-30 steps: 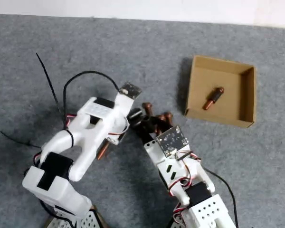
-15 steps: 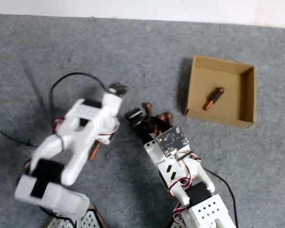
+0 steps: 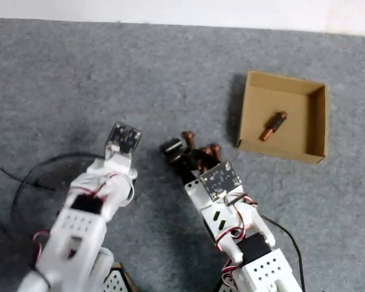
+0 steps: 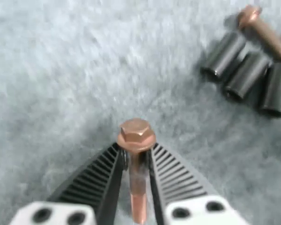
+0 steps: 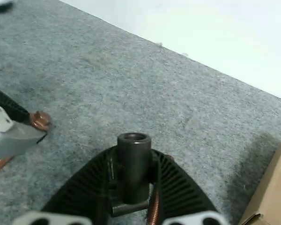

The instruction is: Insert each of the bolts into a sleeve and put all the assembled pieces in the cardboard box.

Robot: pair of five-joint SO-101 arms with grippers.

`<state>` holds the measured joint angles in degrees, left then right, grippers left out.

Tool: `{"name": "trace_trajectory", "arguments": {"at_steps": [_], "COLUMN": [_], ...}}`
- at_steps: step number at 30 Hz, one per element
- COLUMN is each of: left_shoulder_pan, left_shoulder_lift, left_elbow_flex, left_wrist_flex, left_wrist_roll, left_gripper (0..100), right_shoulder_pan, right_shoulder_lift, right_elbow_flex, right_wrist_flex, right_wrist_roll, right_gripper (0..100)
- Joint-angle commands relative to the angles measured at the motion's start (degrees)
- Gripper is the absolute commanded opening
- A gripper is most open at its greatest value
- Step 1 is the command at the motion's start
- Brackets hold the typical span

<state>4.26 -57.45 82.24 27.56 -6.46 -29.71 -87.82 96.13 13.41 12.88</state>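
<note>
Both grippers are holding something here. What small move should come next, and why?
Probably bring the left gripper, clamped on a bolt, toward the right gripper and line the shank up with the sleeve it holds: the sleeve's bore is open and unfilled, and the two parts are apart.

The bolt (image 4: pixel 136 137) is copper; the ribbed fingers (image 4: pixel 105 176) of the left gripper (image 4: pixel 136 151) are black. The sleeve (image 5: pixel 133 159) is dark grey, nearly black. The cardboard box (image 3: pixel 255 114) is tan, the carpet (image 3: pixel 170 73) mottled grey. The piece (image 3: pixel 272 125) inside looks copper and black.
</note>
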Motion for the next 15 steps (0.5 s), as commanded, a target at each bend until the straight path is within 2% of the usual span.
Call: {"name": "trace_trajectory", "arguments": {"at_steps": [1,3,9,15], "left_shoulder_pan": [-0.66,-0.48,-1.01,-1.71], "left_shoulder_lift": [-11.65,-16.57,-30.99,-41.98], "left_elbow_flex": [2.68,5.58,15.60,15.34], "left_wrist_flex": [-1.93,-3.52,-16.62,-4.75], "left_wrist_roll": [0.26,0.26,0.26,0.44], "left_gripper": [1,1,1,1], "right_shoulder_pan": [0.66,0.66,0.66,0.66], "right_shoulder_lift": [-1.27,-1.27,-1.27,-1.27], "right_elbow_flex": [8.75,8.75,8.75,8.75], "right_wrist_flex": [-0.40,-0.40,-0.40,-0.40], "right_wrist_roll": [0.35,0.35,0.35,0.35], "right_gripper": [0.5,0.5,0.5,0.5]}}
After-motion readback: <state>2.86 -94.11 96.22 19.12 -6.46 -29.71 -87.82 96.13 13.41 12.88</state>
